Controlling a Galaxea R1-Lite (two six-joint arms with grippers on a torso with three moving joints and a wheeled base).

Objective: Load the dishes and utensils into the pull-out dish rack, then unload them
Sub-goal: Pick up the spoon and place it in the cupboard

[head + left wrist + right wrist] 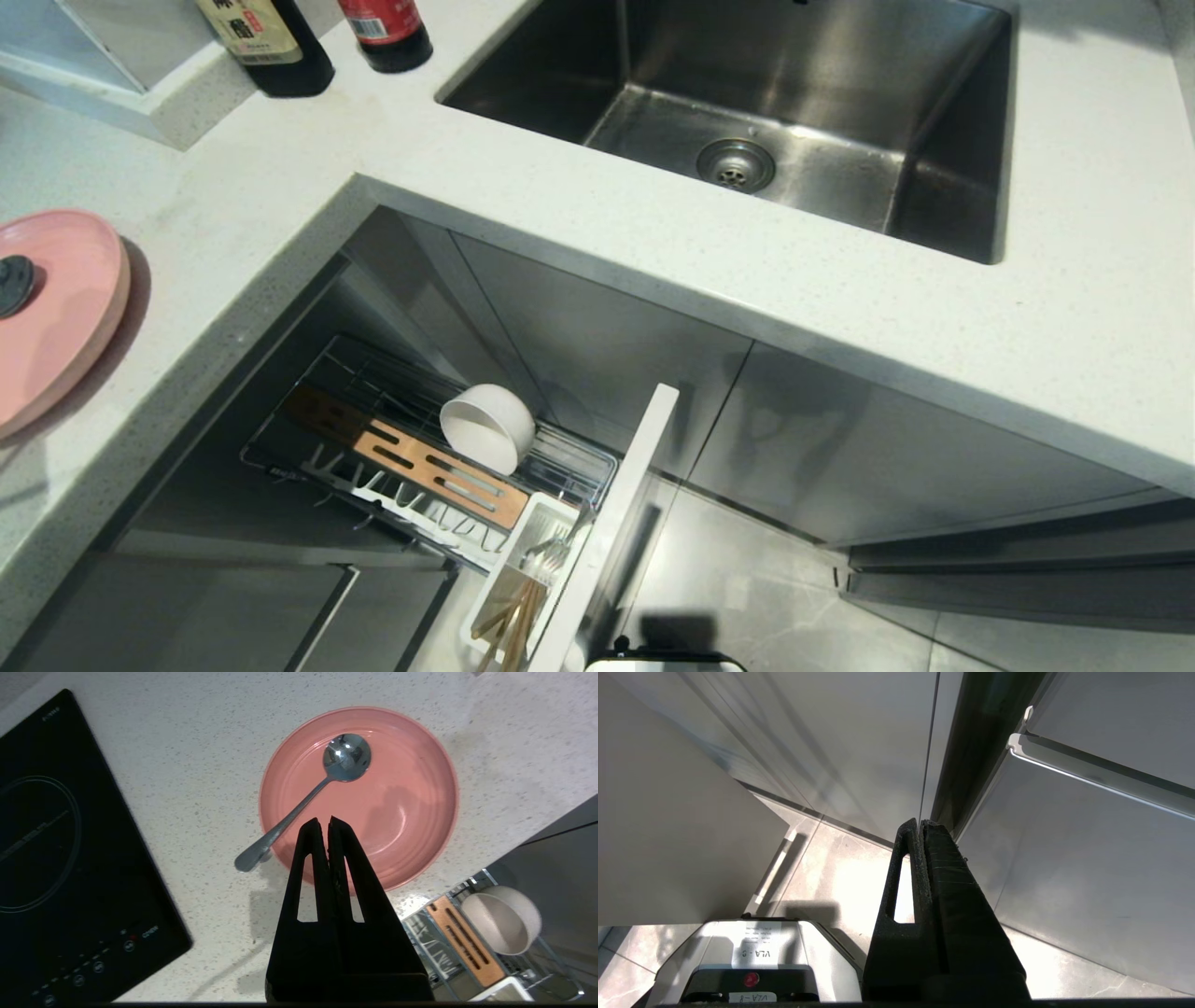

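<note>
The pink plate (373, 807) (56, 317) lies on the counter with the grey metal spoon (308, 800) across it, bowl end on the plate, handle over the rim. My left gripper (325, 820) hangs above the plate's near edge, shut and empty, outside the head view. The pull-out dish rack (411, 467) (460, 938) stands drawn out below the counter. The cream-white bowl (487, 427) (502, 919) sits tilted in it, behind the wooden strip. Chopsticks (512, 621) stand in its white cup (523, 569). My right gripper (920, 822) is parked low by the cabinet fronts, shut and empty.
A steel sink (747, 103) is set in the counter at the back. Two dark bottles (271, 42) stand at the back left. A black induction hob (60, 858) lies on the counter beside the plate. The rack's pale front panel (616, 523) juts out over the floor.
</note>
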